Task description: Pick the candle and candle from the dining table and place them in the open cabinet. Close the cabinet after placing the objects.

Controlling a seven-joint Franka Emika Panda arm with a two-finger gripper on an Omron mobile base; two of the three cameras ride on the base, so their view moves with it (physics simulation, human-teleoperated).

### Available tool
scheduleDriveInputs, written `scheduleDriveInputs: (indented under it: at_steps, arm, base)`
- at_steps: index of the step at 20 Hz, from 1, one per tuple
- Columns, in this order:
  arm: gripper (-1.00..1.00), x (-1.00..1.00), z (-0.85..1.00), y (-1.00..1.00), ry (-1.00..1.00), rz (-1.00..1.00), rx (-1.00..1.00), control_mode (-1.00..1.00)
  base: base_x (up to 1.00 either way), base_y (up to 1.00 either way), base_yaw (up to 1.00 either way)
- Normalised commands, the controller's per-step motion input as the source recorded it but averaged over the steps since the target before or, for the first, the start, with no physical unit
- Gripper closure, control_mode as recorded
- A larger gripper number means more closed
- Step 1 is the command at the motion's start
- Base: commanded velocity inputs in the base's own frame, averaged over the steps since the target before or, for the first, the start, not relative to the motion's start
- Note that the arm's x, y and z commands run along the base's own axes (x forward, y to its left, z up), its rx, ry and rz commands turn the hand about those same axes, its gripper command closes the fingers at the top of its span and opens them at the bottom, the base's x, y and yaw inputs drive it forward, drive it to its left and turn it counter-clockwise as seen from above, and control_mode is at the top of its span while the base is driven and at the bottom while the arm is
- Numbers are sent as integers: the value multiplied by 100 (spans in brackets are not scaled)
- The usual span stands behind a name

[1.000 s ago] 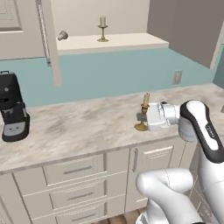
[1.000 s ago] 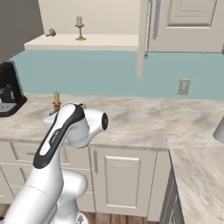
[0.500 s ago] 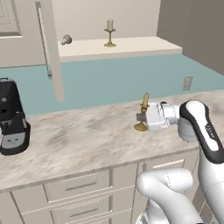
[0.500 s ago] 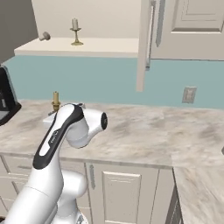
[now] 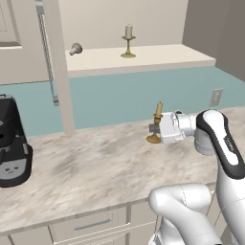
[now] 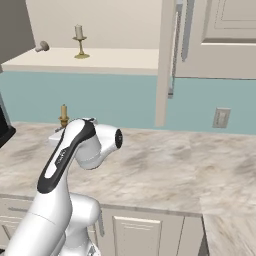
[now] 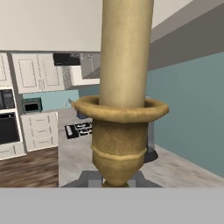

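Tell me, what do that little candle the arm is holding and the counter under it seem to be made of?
The tan candle looks like matte wax, smooth and dull. Its holder looks like brass or similar metal, yellow-gold with turned rings. The counter looks like polished marble or an imitation, beige with grey veins; being rendered, all this is a guess.

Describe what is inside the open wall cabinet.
On the cabinet shelf stand a white candle on a brass holder and a small round grey thing. The open door covers the far left part.
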Motion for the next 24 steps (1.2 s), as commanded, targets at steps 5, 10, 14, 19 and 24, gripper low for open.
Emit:
scheduleDriveInputs:
  at_steps: [5, 10, 14, 19, 24]
  arm:
    - [100, 0, 0, 0, 0, 0, 0, 100]
    - [100, 0, 0, 0, 0, 0, 0, 100]
    - [100, 0, 0, 0, 0, 0, 0, 100]
    - [100, 0, 0, 0, 0, 0, 0, 100]
    - [100, 0, 0, 0, 0, 0, 0, 100]
  base:
    - [48, 0, 4]
    - [49, 0, 5]
    - [67, 0, 5]
    - [33, 0, 2]
    - [1, 0, 0]
